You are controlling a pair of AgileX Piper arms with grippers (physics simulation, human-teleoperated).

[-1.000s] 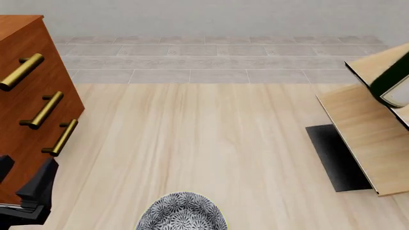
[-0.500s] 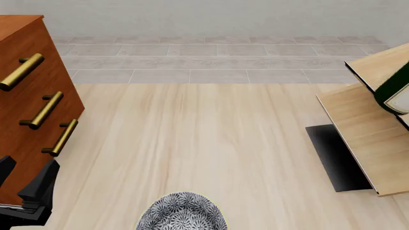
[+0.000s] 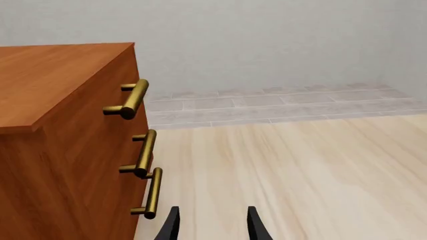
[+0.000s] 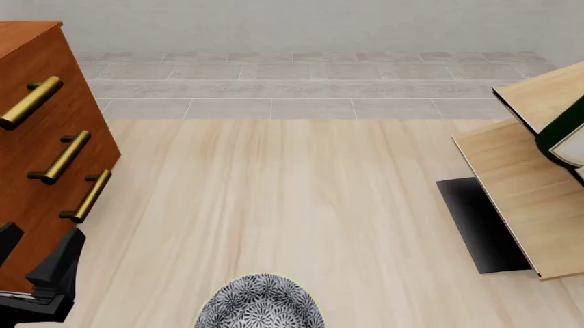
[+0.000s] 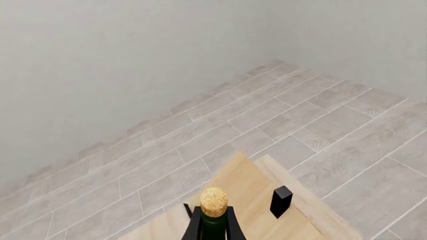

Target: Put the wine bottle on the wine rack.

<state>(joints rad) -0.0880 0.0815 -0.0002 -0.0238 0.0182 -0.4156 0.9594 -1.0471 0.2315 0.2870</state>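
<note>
At nine o'clock in the front view, the reddish cabinet [image 4: 41,147] is unchanged, and my left gripper [image 3: 212,225] idles beside it, fingers parted and empty. At six o'clock sits a patterned bowl [image 4: 260,303], untouched. At three o'clock, the wine bottle [image 4: 564,131] has slid lower along the wine rack [image 4: 520,198] over the last second, its white label now nearer the slanted panel. My right gripper [image 5: 213,226] clasps the bottle's neck below the cork; I judge seating nearly complete, release pending.
</note>
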